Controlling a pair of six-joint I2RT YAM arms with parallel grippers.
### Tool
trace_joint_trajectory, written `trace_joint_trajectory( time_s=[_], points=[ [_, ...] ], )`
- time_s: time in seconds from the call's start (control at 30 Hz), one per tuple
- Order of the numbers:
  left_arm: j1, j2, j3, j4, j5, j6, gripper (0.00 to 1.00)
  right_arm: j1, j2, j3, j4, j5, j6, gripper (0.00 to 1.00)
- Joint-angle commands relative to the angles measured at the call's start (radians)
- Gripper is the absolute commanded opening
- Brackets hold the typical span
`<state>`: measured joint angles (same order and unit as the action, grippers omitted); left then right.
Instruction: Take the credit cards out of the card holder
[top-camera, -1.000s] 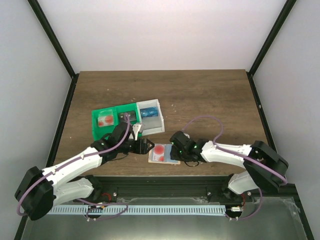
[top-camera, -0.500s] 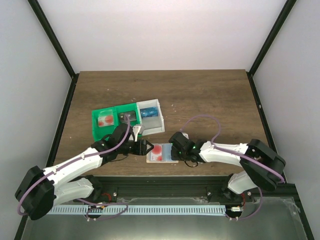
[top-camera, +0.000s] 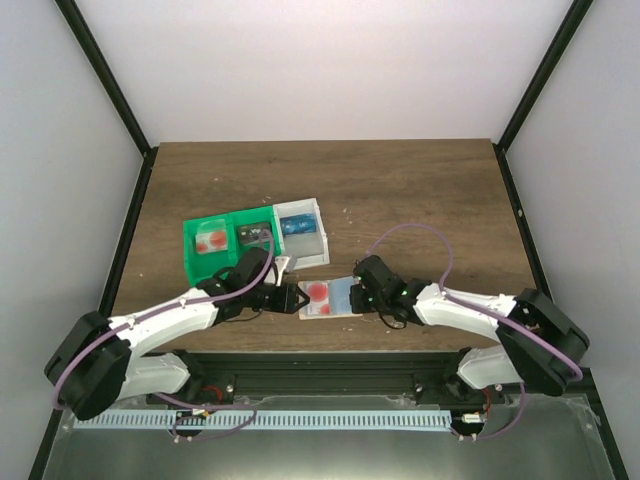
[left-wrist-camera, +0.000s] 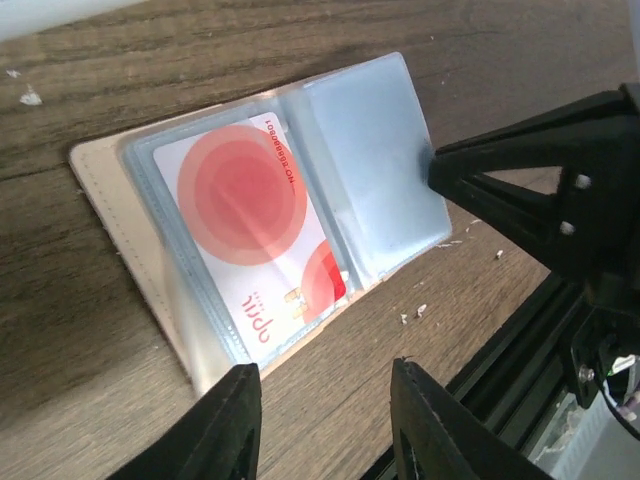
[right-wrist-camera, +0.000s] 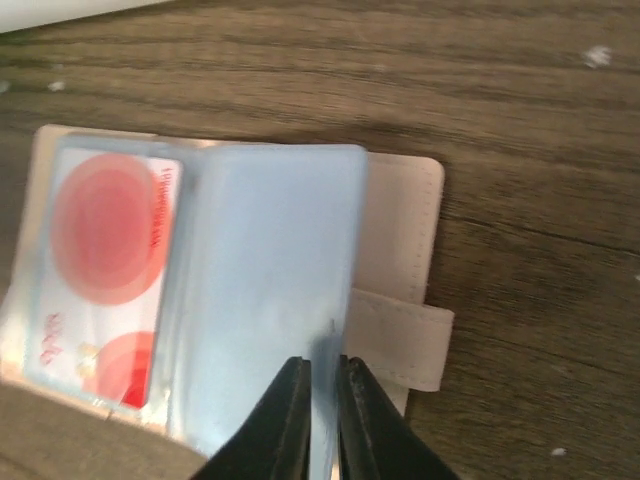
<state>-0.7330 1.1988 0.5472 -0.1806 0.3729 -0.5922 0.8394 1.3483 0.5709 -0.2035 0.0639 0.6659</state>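
Near the front edge of the surface (top-camera: 420, 190), between the two arms, the holder (top-camera: 338, 300) lies open and flat, its tan cover down and both blue-grey panels facing up. A pale card (top-camera: 318, 292) with red circles sits tucked in the left panel, under the clear sleeve. The other panel (left-wrist-camera: 375, 160) shows no card that I can make out.

The right end effector (top-camera: 358, 293) is clenched on the holder. In its wrist view the two fingers (right-wrist-camera: 290, 420) stand almost together, pinching the near edge of the blue-grey panel (right-wrist-camera: 270, 280). The tan strap (right-wrist-camera: 400, 340) sticks out just to their right. Seen from the left wrist, the same fingers (left-wrist-camera: 500, 170) meet the panel at its outer edge.

The left end effector (top-camera: 297, 297) is released, with its fingers (left-wrist-camera: 225, 420) apart and nothing between them. It hangs low just beside the card side of the holder, and whether it touches the tan edge (left-wrist-camera: 110, 190) I cannot tell.

Farther back and to the left stands a green tray (top-camera: 190, 255) with a white box (top-camera: 318, 240) touching its right side. A blue card (top-camera: 297, 226) lies in the box. The tray's left compartment holds something pale with red marks, too small to tell more
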Motion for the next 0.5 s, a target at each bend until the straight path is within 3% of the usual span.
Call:
trace_joint_trajectory(
  time_s=[0.0, 0.13, 0.23, 0.47],
  points=[
    [-0.004, 0.046, -0.001, 0.053, 0.042, 0.020, 0.33, 0.000, -0.051, 0.030, 0.009, -0.085, -0.008, 0.16],
    [-0.004, 0.093, -0.006, 0.077, 0.042, 0.030, 0.15, -0.001, -0.082, 0.042, -0.006, -0.116, 0.051, 0.25],
    [-0.004, 0.130, -0.011, 0.095, 0.038, 0.041, 0.01, 0.000, -0.088, 0.044, 0.026, -0.156, 0.076, 0.26],
    [-0.004, 0.210, -0.009, 0.127, 0.022, 0.060, 0.00, 0.000, -0.080, 0.056, 0.053, -0.138, 0.137, 0.31]
  ],
)
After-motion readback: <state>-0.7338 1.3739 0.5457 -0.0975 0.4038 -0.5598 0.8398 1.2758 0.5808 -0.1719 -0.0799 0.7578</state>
